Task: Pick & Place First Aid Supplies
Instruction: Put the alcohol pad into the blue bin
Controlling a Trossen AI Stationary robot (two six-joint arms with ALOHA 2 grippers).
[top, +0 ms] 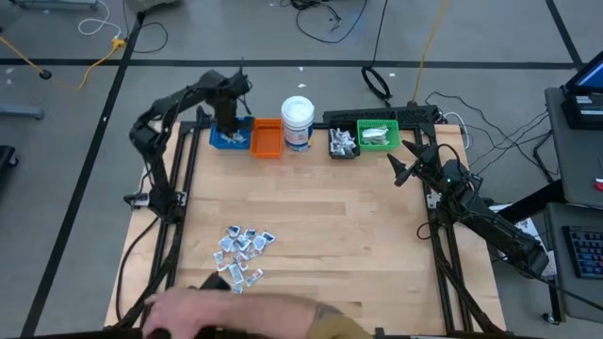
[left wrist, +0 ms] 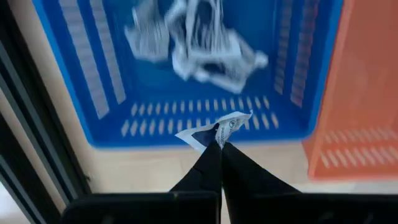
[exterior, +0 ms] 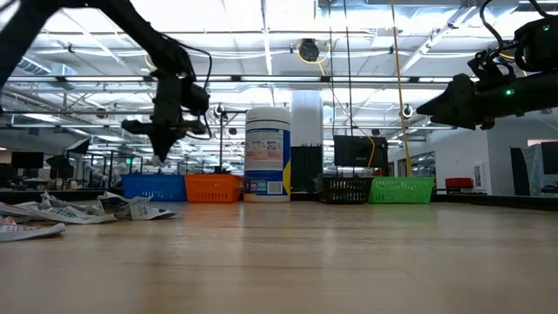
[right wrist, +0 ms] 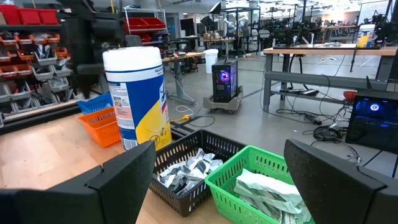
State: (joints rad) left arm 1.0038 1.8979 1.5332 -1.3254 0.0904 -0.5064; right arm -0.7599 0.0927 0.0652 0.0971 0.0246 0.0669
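Left gripper (left wrist: 219, 144) pinches packet (left wrist: 217, 126) above blue bin (left wrist: 81, 74); move further over bin centre before release. Right gripper (right wrist: 217, 180) spread, waiting near green bin (right wrist: 236, 169).

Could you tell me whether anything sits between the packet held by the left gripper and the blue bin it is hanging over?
Nothing visible does. The left gripper is shut on a packet above the near edge of the blue bin, whose open top is unobstructed; only packets already dropped lie inside. The orange bin stands beside it.
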